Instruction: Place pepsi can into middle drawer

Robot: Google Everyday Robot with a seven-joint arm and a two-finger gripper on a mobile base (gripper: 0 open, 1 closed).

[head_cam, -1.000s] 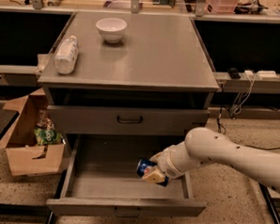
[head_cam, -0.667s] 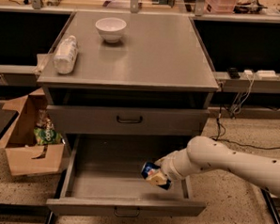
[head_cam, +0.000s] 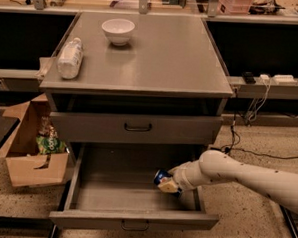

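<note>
Change since a second ago: arm lowered; tool (head_cam: 168, 184) and load moved down with it. Tool: at the end of the white arm, inside the open middle drawer (head_cam: 133, 221), right-hand part, clamped on the pepsi can (head_cam: 161, 177). Can: tilted, blue end just left of the tool, above the drawer floor. Above the tool: closed grey drawer (head_cam: 136, 126), then worktop (head_cam: 157, 61). On the worktop, up and left of the tool: white bowl (head_cam: 118, 30), clear bottle (head_cam: 70, 58) lying down. Far left of the tool: cardboard box (head_cam: 31, 160) on the floor
</note>
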